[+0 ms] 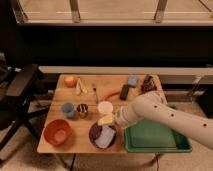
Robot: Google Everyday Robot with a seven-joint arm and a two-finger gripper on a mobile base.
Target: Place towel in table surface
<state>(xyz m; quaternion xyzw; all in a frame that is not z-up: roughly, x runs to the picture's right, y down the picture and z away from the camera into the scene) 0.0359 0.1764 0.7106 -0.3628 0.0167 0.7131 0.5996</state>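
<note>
**Hovering gripper (114, 120), towel (105, 136) on plate (93, 133)**

Gripper sat at frame centre, just beside a yellow block (105, 120); whether it held anything could not be told. Pale towel lay crumpled on the purple plate, lower centre, on the wooden table (80, 144).

Arm (167, 114) stretches in from the right, gripper (114, 119) low, pointing left

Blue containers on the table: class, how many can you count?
2. A blue cup stands left, beside a dark cup; a blue container sits near the back edge. The gripper, by the purple plate, may hide more.
</note>
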